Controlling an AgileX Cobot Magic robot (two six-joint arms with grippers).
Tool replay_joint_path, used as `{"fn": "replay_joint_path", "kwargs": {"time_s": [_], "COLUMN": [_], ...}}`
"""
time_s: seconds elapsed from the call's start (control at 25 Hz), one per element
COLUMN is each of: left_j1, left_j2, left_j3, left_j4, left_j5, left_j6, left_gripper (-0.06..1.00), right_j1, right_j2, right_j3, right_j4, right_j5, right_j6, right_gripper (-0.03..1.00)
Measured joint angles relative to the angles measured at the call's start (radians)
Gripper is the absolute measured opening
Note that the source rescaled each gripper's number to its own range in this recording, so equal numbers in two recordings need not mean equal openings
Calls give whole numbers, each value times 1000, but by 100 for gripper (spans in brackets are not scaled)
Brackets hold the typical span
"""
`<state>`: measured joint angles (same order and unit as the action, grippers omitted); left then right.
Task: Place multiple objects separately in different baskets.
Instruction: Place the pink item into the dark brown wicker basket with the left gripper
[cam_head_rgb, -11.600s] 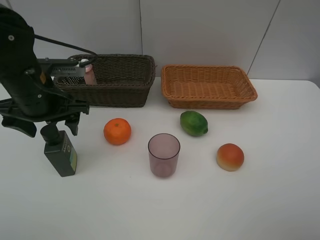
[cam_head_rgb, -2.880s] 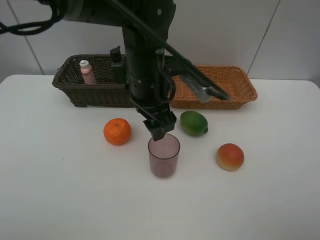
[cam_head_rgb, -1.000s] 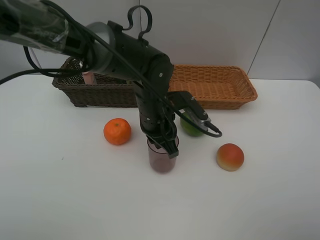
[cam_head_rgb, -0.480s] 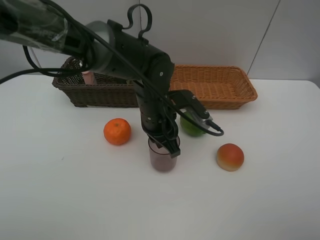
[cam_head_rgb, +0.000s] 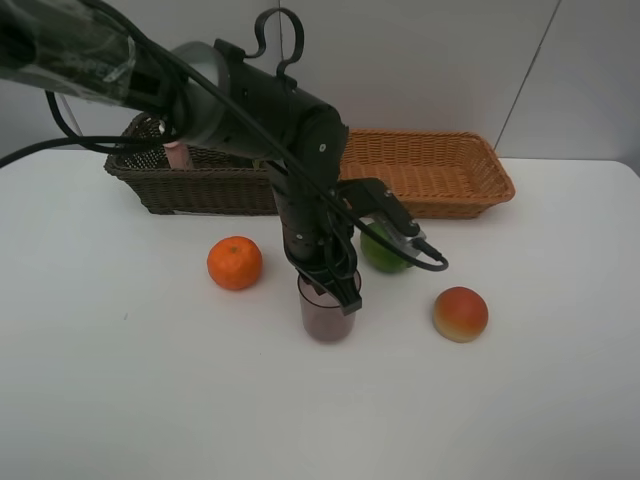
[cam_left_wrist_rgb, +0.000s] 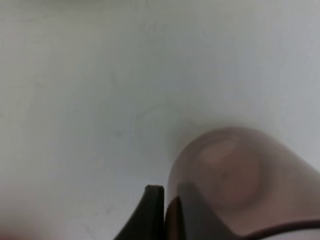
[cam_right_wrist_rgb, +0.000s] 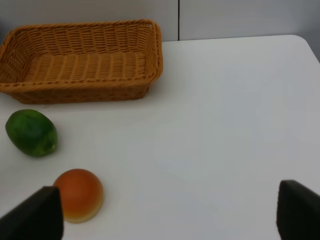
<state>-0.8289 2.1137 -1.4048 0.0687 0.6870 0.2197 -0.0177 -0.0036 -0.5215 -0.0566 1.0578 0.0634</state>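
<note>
The translucent purple cup (cam_head_rgb: 325, 320) stands on the white table in the middle. My left gripper (cam_head_rgb: 337, 293) reaches down from above and is shut on the cup's rim. In the left wrist view the cup (cam_left_wrist_rgb: 235, 180) fills the corner, with one dark finger (cam_left_wrist_rgb: 150, 215) outside its wall and the other showing through it. The orange (cam_head_rgb: 234, 262) lies left of the cup, the green fruit (cam_head_rgb: 388, 252) behind the arm, and the red-orange fruit (cam_head_rgb: 460, 313) to the right. The pink bottle (cam_head_rgb: 178, 153) stands in the dark basket (cam_head_rgb: 200, 185). My right gripper (cam_right_wrist_rgb: 167, 212) hangs open above bare table.
The tan basket (cam_head_rgb: 420, 172) sits at the back right with nothing in it, also the tan basket (cam_right_wrist_rgb: 82, 60) in the right wrist view, near the green fruit (cam_right_wrist_rgb: 31, 132) and red-orange fruit (cam_right_wrist_rgb: 78, 194). The left arm hides the dark basket's right end.
The left gripper has moved far to the right, onto the cup. Nothing else has moved.
</note>
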Motion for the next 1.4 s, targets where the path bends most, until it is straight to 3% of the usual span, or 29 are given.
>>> {"fn": "replay_joint_path", "kwargs": {"time_s": [0.6, 0.84, 1.08, 1.4], "left_j1": [0, 2, 26, 98], "left_j2": [-71, -95, -98, -99], "left_j3": [1, -39, -178, -339], "left_j4": [6, 9, 12, 15], "left_j5": [31, 110, 241, 316], "left_j6": [-39, -157, -296, -473], "left_gripper": [0, 0, 0, 0], "right_j1": [0, 0, 0, 0], "right_j2": [0, 0, 0, 0], "right_j3": [0, 0, 0, 0], "right_j4": [0, 0, 0, 0], "right_j5": [0, 0, 0, 0], "right_j6": [0, 0, 0, 0], "right_gripper": [79, 79, 79, 79]}}
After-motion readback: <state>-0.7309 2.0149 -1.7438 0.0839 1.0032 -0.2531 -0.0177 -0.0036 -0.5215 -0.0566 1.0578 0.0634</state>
